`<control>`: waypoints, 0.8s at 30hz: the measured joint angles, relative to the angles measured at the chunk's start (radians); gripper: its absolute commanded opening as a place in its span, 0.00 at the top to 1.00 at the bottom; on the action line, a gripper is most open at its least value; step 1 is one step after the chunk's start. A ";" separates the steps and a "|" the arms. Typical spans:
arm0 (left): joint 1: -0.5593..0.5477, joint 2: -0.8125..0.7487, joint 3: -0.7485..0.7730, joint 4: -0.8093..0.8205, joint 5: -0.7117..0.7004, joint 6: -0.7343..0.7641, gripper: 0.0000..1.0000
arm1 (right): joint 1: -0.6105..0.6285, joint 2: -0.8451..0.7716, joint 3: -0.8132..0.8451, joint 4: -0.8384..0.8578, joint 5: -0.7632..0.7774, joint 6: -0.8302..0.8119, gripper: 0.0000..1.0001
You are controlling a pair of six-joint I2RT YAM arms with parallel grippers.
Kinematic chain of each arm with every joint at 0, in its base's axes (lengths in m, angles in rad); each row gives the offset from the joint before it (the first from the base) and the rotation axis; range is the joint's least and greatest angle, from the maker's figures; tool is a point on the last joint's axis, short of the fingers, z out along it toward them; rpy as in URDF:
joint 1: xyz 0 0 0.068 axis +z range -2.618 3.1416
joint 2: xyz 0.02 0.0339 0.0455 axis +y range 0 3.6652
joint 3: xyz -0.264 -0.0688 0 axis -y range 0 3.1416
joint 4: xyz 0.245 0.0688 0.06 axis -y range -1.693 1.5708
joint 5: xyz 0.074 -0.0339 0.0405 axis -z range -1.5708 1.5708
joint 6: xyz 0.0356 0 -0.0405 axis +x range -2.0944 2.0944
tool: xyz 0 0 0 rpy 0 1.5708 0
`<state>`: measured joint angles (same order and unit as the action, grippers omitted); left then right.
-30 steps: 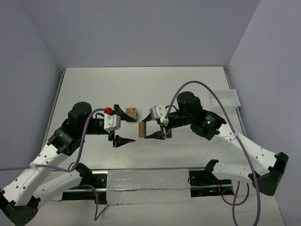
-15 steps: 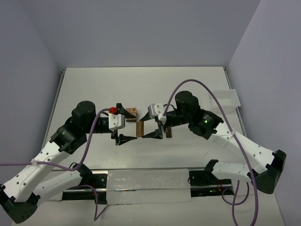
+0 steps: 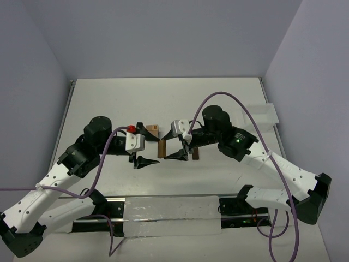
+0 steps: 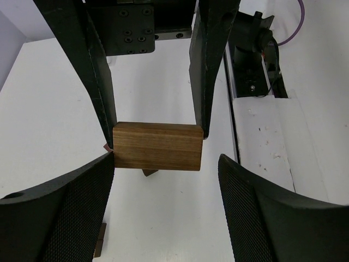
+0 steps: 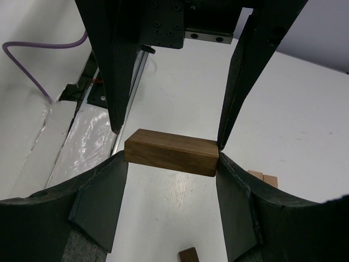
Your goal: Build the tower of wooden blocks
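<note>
My right gripper [image 3: 170, 148] [image 5: 172, 164] is shut on a dark brown wooden block [image 3: 162, 148] [image 5: 172, 152], gripping its two ends and holding it above the table. My left gripper [image 3: 151, 147] [image 4: 166, 196] faces it, open wide, its fingertips just short of the same block [image 4: 157, 146]; its left pad [image 4: 65, 213] is at the block's corner, its right pad stands apart. Light tan blocks [image 3: 153, 130] [image 5: 262, 178] lie behind the left gripper. Another dark block [image 3: 195, 154] lies under the right gripper. No stacked tower shows.
A white tray [image 3: 262, 113] stands at the table's right edge. A small dark block [image 5: 188, 255] lies on the table below the held block, and another [image 4: 98, 248] shows at the left wrist view's bottom. The table's near edge has a taped metal rail [image 3: 163, 210].
Both grippers have moved toward each other. The right gripper carried the dark block a little left; the left gripper moved right, so its open fingers now flank the block.
</note>
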<state>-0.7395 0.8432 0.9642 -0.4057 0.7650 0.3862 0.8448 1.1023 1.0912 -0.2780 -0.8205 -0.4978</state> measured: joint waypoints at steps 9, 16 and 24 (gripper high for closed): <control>-0.002 0.007 0.000 -0.001 -0.003 -0.009 0.28 | 0.004 0.000 -0.005 0.001 0.002 0.007 0.97; -0.004 0.010 0.000 0.002 -0.021 -0.024 0.55 | 0.012 0.000 -0.006 0.001 0.013 0.011 0.60; -0.006 0.011 0.000 -0.013 -0.047 -0.045 0.97 | 0.014 0.000 -0.021 0.007 0.031 0.021 0.18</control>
<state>-0.7456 0.8547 0.9645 -0.4190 0.7183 0.3411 0.8587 1.1023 1.0707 -0.2713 -0.7894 -0.4763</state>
